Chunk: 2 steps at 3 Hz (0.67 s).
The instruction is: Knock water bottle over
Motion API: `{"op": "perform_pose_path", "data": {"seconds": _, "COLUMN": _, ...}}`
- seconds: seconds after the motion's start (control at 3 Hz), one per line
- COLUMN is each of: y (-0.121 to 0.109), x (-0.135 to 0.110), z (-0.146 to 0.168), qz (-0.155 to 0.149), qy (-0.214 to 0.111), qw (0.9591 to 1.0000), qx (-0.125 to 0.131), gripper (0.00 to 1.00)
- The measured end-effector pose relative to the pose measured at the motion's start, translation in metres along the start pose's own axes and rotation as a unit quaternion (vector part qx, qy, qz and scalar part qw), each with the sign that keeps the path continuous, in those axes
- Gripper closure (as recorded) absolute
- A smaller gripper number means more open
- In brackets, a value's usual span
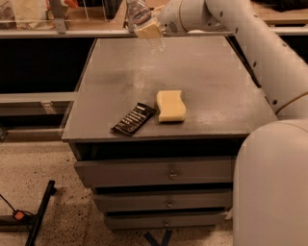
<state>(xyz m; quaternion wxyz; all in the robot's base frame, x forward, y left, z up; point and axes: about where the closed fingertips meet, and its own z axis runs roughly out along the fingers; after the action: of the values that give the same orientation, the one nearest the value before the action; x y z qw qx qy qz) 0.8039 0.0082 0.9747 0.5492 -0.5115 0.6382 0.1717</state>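
The water bottle (138, 11) is a clear ribbed plastic bottle. It is tilted, with its top leaning left, and hangs in the air over the far edge of the grey table top (207, 72). Its lower end (155, 44) shows below the gripper. My gripper (148, 30) reaches in from the right at the top of the view and is shut around the bottle's middle with its pale fingers. The bottle's cap is cut off by the top edge of the view.
A yellow sponge (171, 105) and a black snack packet (133, 118) lie near the table's front edge. Drawers (168, 173) sit under the top. A shelf rail (57, 33) runs behind the table. A black stand (38, 216) lies on the floor at the left.
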Motion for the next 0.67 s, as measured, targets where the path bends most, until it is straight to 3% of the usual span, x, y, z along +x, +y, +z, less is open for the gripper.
{"op": "perform_pose_path", "data": {"seconds": 0.33, "y": 0.009, "x": 0.016, "z": -0.02, "qz": -0.08, "qy": 0.107, "qw": 0.9909, "qx": -0.011, "gripper": 1.0}}
{"op": "perform_pose_path", "data": {"seconds": 0.67, "y": 0.016, "x": 0.044, "z": -0.041, "qz": -0.122, "qy": 0.21, "qw": 0.9692, "qx": -0.039, "gripper": 1.0}}
